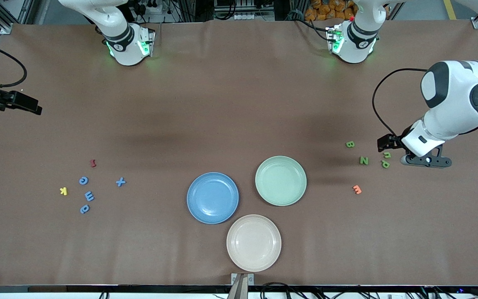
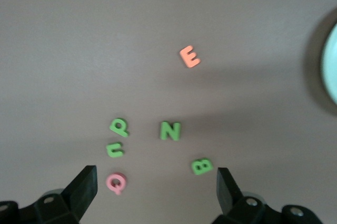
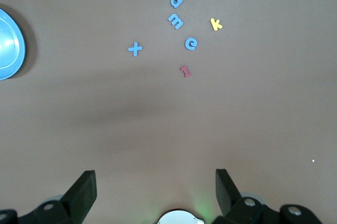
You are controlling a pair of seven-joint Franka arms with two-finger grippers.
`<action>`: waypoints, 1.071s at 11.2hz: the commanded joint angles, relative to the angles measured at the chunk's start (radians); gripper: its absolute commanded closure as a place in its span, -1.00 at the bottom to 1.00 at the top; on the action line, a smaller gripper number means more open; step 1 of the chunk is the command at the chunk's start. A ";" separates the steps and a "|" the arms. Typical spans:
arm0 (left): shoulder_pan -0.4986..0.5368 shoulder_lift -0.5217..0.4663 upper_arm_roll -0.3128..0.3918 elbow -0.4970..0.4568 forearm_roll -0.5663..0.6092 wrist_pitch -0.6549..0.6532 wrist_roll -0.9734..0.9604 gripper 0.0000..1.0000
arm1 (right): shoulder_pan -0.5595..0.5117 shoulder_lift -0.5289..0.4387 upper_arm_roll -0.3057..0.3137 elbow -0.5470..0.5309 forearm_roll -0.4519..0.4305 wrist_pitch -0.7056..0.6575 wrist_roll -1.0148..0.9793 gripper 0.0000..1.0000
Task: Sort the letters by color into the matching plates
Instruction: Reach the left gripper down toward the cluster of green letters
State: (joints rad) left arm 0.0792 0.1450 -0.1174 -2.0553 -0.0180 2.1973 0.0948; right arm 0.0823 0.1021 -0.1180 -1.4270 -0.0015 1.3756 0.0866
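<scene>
Nearest the front camera, at mid-table: a cream plate [image 1: 254,265], with nothing in it. Just farther back, toward the right arm's end, a blue plate [image 1: 213,218]. Beside that, toward the left arm's end and a little farther still, a green plate [image 1: 281,200]. No letters in either one.

Toward the right arm's end, well apart from the plates: four blue letters [image 1: 89,196] lying loose on the brown table [image 1: 222,104]. Three bunched in a short row, the fourth, an x, off toward the blue plate. Among them a yellow letter [image 1: 63,191], and a dark red letter [image 1: 93,162] farthest back in the group.

Toward the left arm's end: an orange letter [image 1: 357,189] nearest. Farther back, four green letters [image 1: 364,160] in a close cluster, none touching. Seen only from the left wrist, a pink letter [image 2: 116,182] just beside them.

Left gripper [image 2: 156,176]: spread wide, holding nothing, up over the pink letter at the edge of the green cluster.

Right gripper [image 3: 155,176]: also spread wide and holding nothing, up over bare table at the right arm's end, well apart from the blue letters.
</scene>
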 commanded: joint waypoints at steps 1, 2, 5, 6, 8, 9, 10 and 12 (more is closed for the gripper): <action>0.022 0.033 0.048 -0.075 -0.013 0.132 0.210 -1.00 | -0.016 0.005 0.003 0.008 -0.006 -0.003 0.013 -1.00; 0.021 0.044 0.050 -0.092 -0.013 0.163 0.212 -1.00 | -0.019 0.011 0.003 0.007 -0.006 0.002 0.015 -1.00; 0.022 0.083 0.051 -0.140 -0.011 0.275 0.243 -0.95 | -0.029 0.021 0.001 0.005 0.015 0.029 0.057 -1.00; 0.021 0.105 0.053 -0.143 -0.013 0.306 0.276 -0.95 | -0.042 0.022 0.001 0.005 0.038 0.037 0.076 -1.00; 0.025 0.139 0.082 -0.143 -0.013 0.341 0.379 -0.95 | -0.067 0.031 0.001 -0.001 0.066 0.063 0.116 -1.00; 0.028 0.142 0.082 -0.141 -0.013 0.341 0.422 -0.93 | -0.082 0.042 0.001 -0.004 0.083 0.081 0.158 -1.00; 0.028 0.137 0.082 -0.143 -0.014 0.341 0.445 -0.88 | -0.091 0.056 0.001 -0.012 0.103 0.104 0.226 -0.96; 0.028 0.156 0.082 -0.140 -0.013 0.341 0.459 -0.88 | -0.095 0.077 0.001 -0.050 0.106 0.166 0.359 -0.99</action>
State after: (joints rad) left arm 0.1081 0.2933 -0.0353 -2.1938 -0.0180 2.5286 0.5103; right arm 0.0009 0.1537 -0.1251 -1.4432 0.0824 1.4819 0.2985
